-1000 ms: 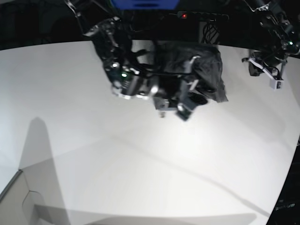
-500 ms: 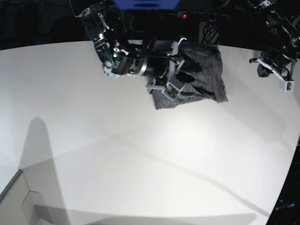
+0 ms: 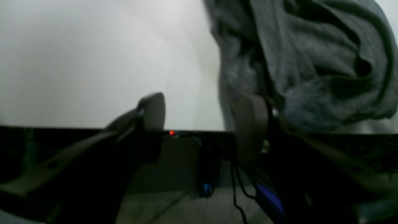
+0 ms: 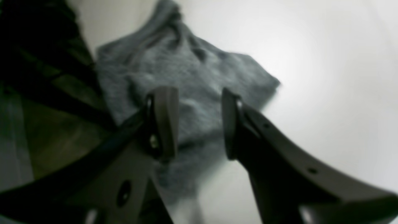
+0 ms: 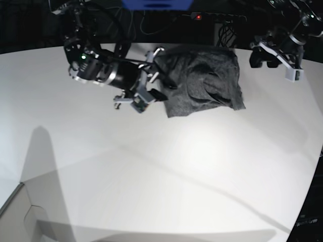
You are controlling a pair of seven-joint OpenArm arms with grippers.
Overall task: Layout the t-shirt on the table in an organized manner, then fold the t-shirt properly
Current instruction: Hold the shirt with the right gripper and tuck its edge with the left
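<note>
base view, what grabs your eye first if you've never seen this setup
A crumpled grey t-shirt bunched at the far edge of the big white table. The right tool hangs open at the shirt's left edge, holding nothing. The left tool is open too, off to the shirt's right, near the far edge.

The t-shirt point(image 5: 204, 80) lies bunched on the table point(image 5: 166, 171), at the far edge, a little right of the middle in the base view. The near and left parts of the table stretch away from it. The right gripper point(image 5: 146, 85) hangs just beside the shirt's left edge in that view, over the tabletop. The left gripper point(image 5: 275, 55) is off to the shirt's right, near the table's far right edge, apart from the cloth.
</note>
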